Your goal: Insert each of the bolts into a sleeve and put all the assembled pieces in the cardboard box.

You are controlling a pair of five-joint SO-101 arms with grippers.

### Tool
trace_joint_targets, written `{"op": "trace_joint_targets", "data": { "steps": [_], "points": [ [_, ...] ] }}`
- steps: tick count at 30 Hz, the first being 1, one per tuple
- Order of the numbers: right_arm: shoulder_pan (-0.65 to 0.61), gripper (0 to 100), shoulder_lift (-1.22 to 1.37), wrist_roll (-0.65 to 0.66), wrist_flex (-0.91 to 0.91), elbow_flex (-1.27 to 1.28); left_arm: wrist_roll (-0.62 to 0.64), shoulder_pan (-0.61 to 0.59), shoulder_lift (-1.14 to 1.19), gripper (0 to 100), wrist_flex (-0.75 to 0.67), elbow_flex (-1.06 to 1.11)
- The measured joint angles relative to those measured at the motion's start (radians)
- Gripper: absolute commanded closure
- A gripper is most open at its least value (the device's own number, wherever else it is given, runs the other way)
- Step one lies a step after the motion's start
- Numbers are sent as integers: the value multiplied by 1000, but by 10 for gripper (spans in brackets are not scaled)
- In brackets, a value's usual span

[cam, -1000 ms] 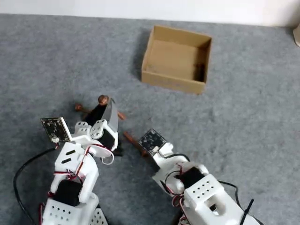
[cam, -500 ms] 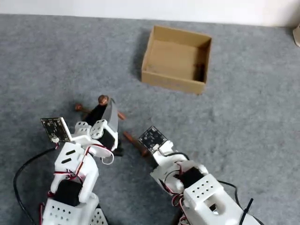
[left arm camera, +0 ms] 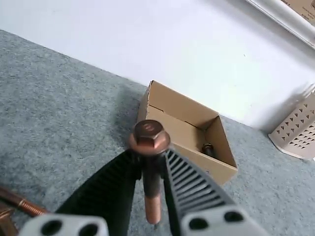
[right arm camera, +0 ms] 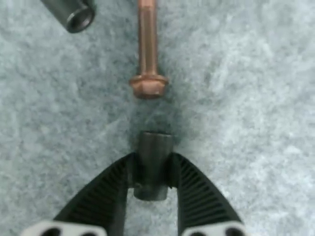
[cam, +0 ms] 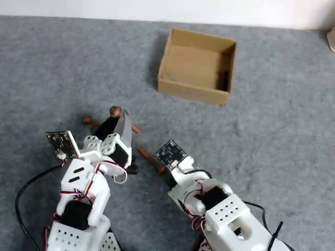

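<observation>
Fingers (left arm camera: 189, 179) of the left gripper (left arm camera: 150, 158) were clamped on the shank of a copper bolt (left arm camera: 149, 137). It stood upright, hexagonal head just above the fingertips and free end showing below them. Fingers (right arm camera: 194, 187) of the right gripper (right arm camera: 152, 158) were closed on the rear part of a dark sleeve (right arm camera: 153, 147), whose open mouth projected forward of the fingertips. Whether the sleeve rested on the grey carpet (right arm camera: 246, 98) or hung just above it could not be told.

The step in hand was judged to be mating the held bolt with the held sleeve. To do it well, the two axes should be brought into line before any push. With the bolt head-up, either the sleeve mouth must be turned to face the bolt's free end, or the bolt tilted toward the sleeve. The approach should be slow, both grips firm, and the sleeve mouth kept free of its own fingers.

A loose bolt (right arm camera: 147, 49) lay on the carpet directly ahead of the sleeve mouth, head toward it, near but apart. A second sleeve (right arm camera: 74, 14) lay off to one side, beyond that bolt's head. The lift should clear both.

From above, the left gripper (cam: 118, 124) stood well apart from the cardboard box (cam: 193, 93). In the left wrist view, the box (left arm camera: 216, 169) already held one assembled piece (left arm camera: 207, 147) by its right wall.
</observation>
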Motion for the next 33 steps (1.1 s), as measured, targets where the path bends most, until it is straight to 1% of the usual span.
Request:
{"op": "trace_joint_targets", "data": {
  "steps": [9,13,17,20,22,24,26,29,33],
  "points": [
    [0,994,-6,28,11,0,0,0,0,995,0,0],
    [0,994,-57,31,43,-40,0,0,0,995,0,0],
    [0,994,-227,34,51,-49,0,0,0,995,0,0],
    [0,994,-419,34,58,-21,0,2,0,995,0,0],
    [0,994,-566,57,63,15,0,28,0,995,3,-6],
    [-3,994,-715,80,80,64,0,75,0,995,40,-35],
    [-2,994,-795,97,104,98,3,133,0,995,112,-87],
    [-2,994,-798,120,110,127,3,206,0,995,235,-176],
    [-2,994,-825,127,110,130,0,219,0,995,321,-249]
  ]
}}
